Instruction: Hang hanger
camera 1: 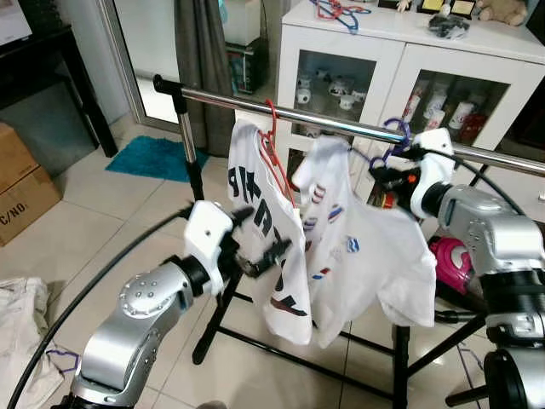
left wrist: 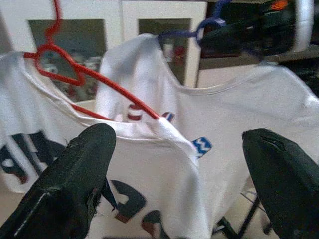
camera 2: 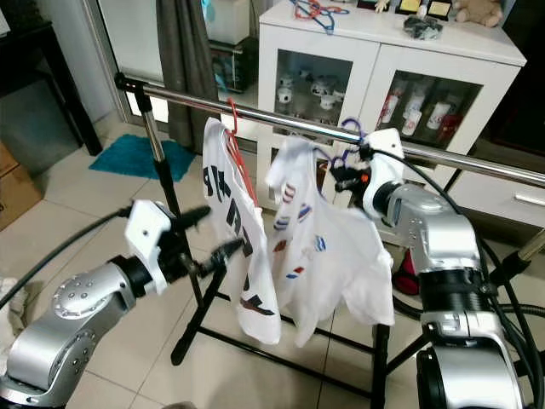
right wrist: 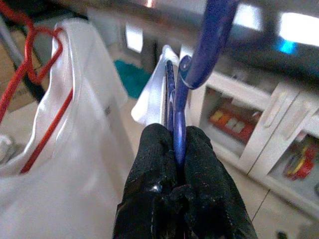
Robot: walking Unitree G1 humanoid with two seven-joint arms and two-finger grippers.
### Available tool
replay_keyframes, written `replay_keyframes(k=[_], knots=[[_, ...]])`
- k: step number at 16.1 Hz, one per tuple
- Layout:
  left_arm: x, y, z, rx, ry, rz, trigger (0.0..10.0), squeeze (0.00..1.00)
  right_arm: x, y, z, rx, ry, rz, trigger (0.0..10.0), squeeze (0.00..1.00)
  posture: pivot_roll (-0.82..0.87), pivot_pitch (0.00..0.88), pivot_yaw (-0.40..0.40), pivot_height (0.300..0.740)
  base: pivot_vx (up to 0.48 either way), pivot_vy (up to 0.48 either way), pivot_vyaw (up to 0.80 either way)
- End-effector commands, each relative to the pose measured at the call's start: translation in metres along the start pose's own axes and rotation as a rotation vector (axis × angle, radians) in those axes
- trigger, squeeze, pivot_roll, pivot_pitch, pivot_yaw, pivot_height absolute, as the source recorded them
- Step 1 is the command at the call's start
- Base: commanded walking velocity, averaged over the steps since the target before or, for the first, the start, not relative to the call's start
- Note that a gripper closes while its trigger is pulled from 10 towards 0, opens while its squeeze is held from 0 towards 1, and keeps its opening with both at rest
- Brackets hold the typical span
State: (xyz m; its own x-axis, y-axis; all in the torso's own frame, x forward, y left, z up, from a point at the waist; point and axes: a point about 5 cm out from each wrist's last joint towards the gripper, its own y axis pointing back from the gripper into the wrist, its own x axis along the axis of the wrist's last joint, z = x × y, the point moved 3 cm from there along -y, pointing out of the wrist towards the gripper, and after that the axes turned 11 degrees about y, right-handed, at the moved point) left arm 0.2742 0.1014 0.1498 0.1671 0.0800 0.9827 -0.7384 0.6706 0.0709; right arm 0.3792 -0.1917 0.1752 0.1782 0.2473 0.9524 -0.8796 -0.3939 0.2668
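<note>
Right wrist view shows the right claw (right wrist: 174,149) clamped on the blue hanger (right wrist: 199,55), hook at the rail (camera 1: 341,126) – the hanging step, calling for lowering and release – while the left claw (camera 1: 264,243) gapes at 8 o'clock.

Two silver metal arms with rounded, screw-dotted joint housings, white wrist blocks, black cables trailing along each; left tool (camera 1: 258,244) and right tool (camera 1: 381,167) ending in long, matte black fingers (left wrist: 75,184)
</note>
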Motion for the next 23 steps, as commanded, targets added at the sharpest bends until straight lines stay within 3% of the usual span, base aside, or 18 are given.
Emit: replay_keyframes(k=[1,4,7,11,15,19,23], knots=[[0.002,-0.001,-0.004,0.029,-0.007,0.002,10.0,0.0,0.015,0.005,0.003,-0.032,0.016,0.054,0.0,0.0,0.09,0.0,-0.01,0.74,0.0,0.0,0.0],[0.001,0.001,-0.004,0.074,0.01,0.019,10.0,0.0,0.015,0.022,-0.018,0.012,-0.004,0.074,0.0,0.0,0.09,0.0,-0.024,0.74,0.0,0.0,0.0],[-0.003,0.002,-0.003,0.087,0.023,0.015,10.0,0.0,-0.001,0.035,-0.032,0.007,-0.04,0.047,0.0,0.0,0.08,0.0,-0.025,0.74,0.0,0.0,0.0],[-0.003,-0.001,-0.005,0.102,0.035,0.022,10.0,0.0,-0.007,0.045,-0.041,-0.09,-0.058,0.082,0.0,0.0,0.06,0.0,-0.025,0.74,0.0,0.0,0.0],[-0.004,-0.003,-0.006,0.122,0.052,0.032,10.0,0.0,-0.017,0.061,-0.063,-0.073,-0.057,0.064,0.0,0.0,0.06,0.0,-0.03,0.74,-0.064,0.0,0.0],[-0.009,0.004,-0.007,0.152,0.06,0.02,10.0,0.0,-0.036,0.061,-0.071,-0.144,-0.096,0.048,0.0,0.0,0.06,0.006,-0.048,0.74,-0.288,0.0,0.0],[-0.009,0.002,-0.01,0.16,0.067,0.026,10.0,0.0,-0.035,0.063,-0.078,-0.161,-0.119,0.064,0.0,0.0,0.06,0.003,-0.052,0.74,-0.286,0.0,0.0]])
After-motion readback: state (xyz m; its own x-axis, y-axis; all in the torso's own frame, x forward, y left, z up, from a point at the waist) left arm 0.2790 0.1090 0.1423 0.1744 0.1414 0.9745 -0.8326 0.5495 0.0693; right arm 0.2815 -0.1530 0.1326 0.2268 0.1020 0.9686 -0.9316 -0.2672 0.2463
